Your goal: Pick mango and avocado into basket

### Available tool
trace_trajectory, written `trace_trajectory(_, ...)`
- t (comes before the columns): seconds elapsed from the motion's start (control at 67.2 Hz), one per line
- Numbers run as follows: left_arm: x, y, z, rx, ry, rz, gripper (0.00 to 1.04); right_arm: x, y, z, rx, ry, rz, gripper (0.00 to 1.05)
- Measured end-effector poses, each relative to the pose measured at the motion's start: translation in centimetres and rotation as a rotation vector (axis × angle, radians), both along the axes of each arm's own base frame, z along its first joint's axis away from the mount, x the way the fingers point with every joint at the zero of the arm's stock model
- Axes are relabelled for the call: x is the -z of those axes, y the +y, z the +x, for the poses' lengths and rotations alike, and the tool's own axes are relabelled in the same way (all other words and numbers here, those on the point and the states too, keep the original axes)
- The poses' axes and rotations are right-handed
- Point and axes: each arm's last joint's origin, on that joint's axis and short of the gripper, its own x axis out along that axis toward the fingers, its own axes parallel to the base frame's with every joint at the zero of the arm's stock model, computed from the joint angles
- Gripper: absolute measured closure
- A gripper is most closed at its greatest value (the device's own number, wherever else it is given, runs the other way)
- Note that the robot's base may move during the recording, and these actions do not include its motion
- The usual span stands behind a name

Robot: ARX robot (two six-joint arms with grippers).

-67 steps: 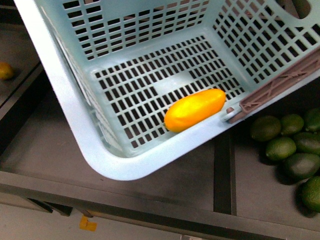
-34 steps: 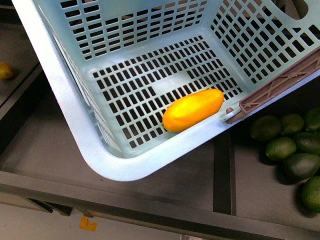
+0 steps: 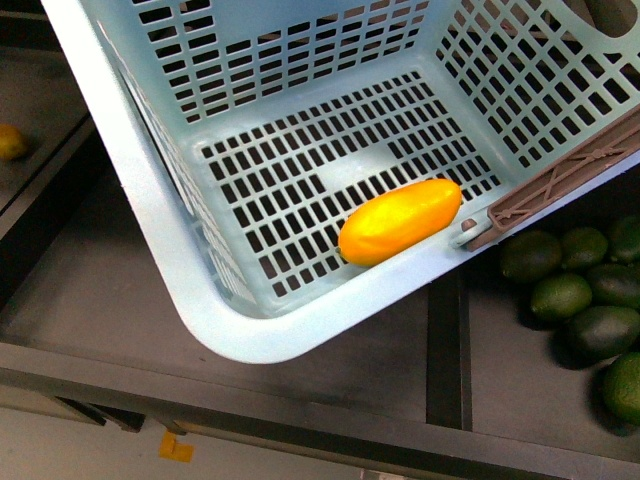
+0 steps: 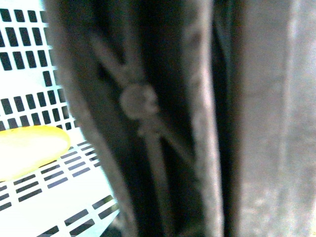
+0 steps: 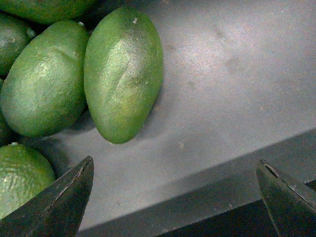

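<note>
Up front, the basket (image 3: 150, 200) hung tilted across the upper part of the front view, its slotted floor facing the camera. Inside it lay the mango (image 3: 400, 221), lengthwise on the floor and touching the near wall, just beside the end of the brown handle (image 3: 550, 195). Below the basket ran a dark shelf (image 3: 100, 290). On its right part, outside the basket, sat a cluster of avocados (image 3: 560, 296), touching one another. At the far left edge a small yellow-orange fruit (image 3: 10, 142) lay well apart from everything else. Neither arm showed in this view. From the left wrist, the handle (image 4: 143, 108) filled most of the picture, close and blurred, with the mango (image 4: 29, 150) on the basket floor (image 4: 29, 69) beside it; no part of the left claw could be made out, so I cannot tell its state. From the right wrist, the right claw (image 5: 175, 168) stood wide and held nothing, above the bare shelf (image 5: 237, 74). One avocado (image 5: 123, 74) lay near it, apart from both fingertips and touching a second (image 5: 44, 84); a third (image 5: 19, 177) sat just beside one fingertip (image 5: 64, 197).
</note>
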Motion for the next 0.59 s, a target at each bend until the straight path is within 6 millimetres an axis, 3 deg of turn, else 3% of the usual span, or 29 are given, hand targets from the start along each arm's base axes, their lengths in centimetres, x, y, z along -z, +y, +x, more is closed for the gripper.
trace_trajectory(0.595,0.0,0.0,0.0,0.0,0.0,0.0,0.91,2.6,-0.4,4.2,0.009,0.004,0.03,0.09)
